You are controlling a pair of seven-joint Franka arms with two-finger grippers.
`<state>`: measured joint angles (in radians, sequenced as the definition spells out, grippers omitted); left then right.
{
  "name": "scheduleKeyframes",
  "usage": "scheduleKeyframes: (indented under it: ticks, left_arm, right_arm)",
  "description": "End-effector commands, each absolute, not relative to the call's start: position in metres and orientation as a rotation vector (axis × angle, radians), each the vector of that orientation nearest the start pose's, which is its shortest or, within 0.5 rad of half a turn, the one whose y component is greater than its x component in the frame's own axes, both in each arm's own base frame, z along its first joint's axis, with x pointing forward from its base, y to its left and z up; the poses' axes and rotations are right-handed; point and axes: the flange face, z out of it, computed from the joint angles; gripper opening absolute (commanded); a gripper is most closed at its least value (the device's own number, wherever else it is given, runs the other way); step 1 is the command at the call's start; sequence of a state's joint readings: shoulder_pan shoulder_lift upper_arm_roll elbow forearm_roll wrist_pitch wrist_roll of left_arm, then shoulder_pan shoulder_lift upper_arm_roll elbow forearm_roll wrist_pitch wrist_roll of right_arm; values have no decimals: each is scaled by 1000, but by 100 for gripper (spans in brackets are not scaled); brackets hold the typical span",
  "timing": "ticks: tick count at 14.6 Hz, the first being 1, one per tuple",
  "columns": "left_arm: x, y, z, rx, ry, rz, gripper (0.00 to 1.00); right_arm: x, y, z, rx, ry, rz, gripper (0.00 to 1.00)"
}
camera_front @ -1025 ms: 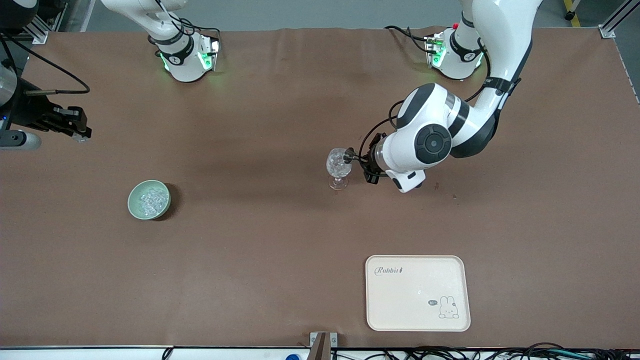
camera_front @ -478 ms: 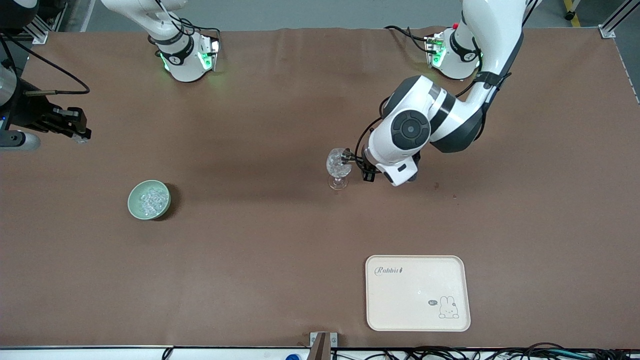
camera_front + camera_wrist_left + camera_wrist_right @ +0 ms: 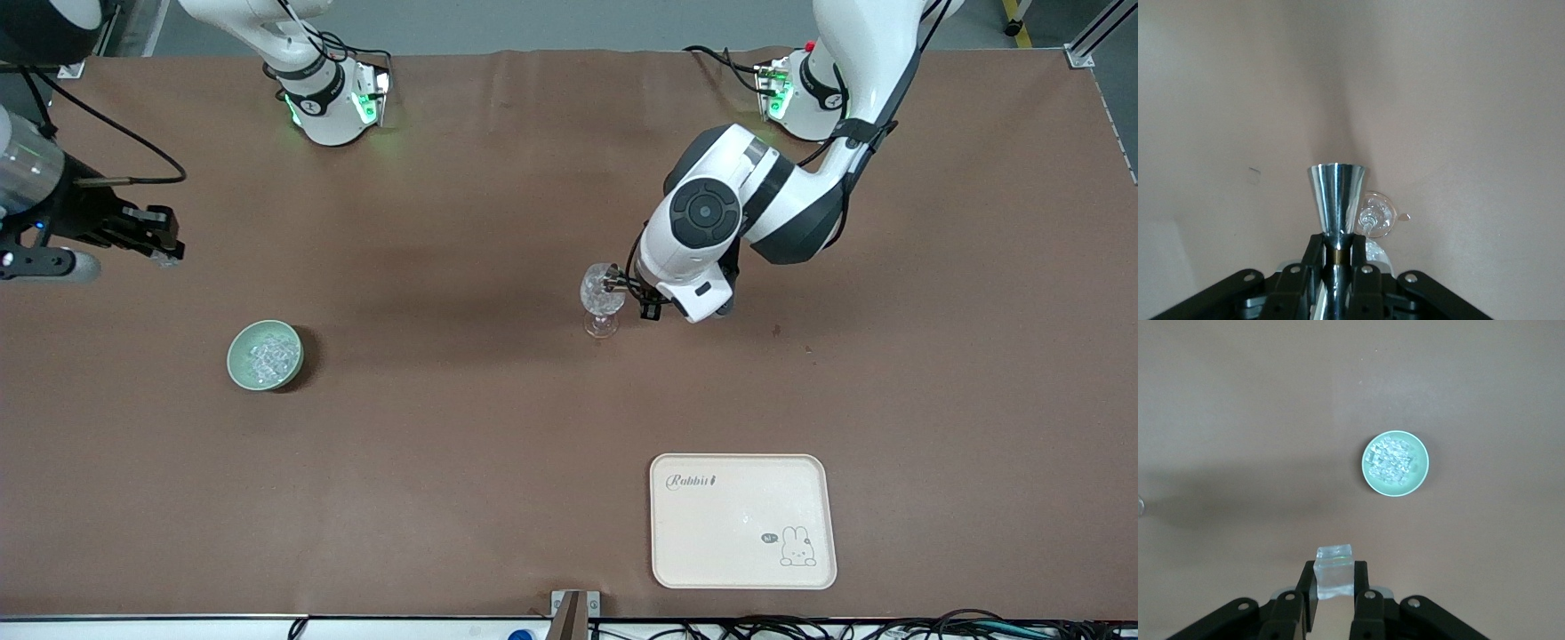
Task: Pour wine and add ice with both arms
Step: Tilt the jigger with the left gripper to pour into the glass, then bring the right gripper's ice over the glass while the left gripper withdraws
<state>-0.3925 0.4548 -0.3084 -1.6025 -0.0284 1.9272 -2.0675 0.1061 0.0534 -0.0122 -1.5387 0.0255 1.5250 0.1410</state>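
A cream tray [image 3: 742, 521] with a rabbit print lies nearest the front camera, with a stemmed glass [image 3: 602, 300] standing farther from the camera at the table's middle. The green bowl [image 3: 265, 355] sits well apart from the glass, toward the right arm's end, heaped with ice [image 3: 264, 356]: small clear chunks glinting white against the glaze.

At the glass, the left gripper [image 3: 612, 284] is clamped on a shiny metal jigger [image 3: 1337, 203], its flared cup at the rim of the bowl of the glass; the left wrist view shows the glass's foot [image 3: 1377, 215] just beside the jigger. By the look of it, the pouring step is in hand. No coloured liquid can be made out in the glass, whose bowl shows only clear, faceted glints.

Well apart from the glass, up in the air over bare table at the right arm's end, the right gripper [image 3: 158, 249] pinches a single clear cube [image 3: 1334, 571] between its fingers [image 3: 1360, 587]; in the right wrist view the bowl [image 3: 1395, 463] lies below. The ice step seems ready to follow: the right arm would need to carry the cube across to the glass and release it over the mouth once the jigger clears, low enough not to splash or tip the slender stem.
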Motion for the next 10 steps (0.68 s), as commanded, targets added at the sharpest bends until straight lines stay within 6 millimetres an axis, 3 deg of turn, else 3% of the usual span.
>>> scheduleKeyframes:
  ticks: [1,7,10]
  left_arm:
    - [520,-412,378,-2317,-1992,186,1]
    - [510,-421,380,-2319,-1974,138,1]
    - [508,-423,380,-2328,-1958,117,1]
  right_arm:
    - [567,89,597,-3120,156,108,2]
    - [574,169,574,-3121,293,111,2]
    - [579,192,570,-3117,300,111,2]
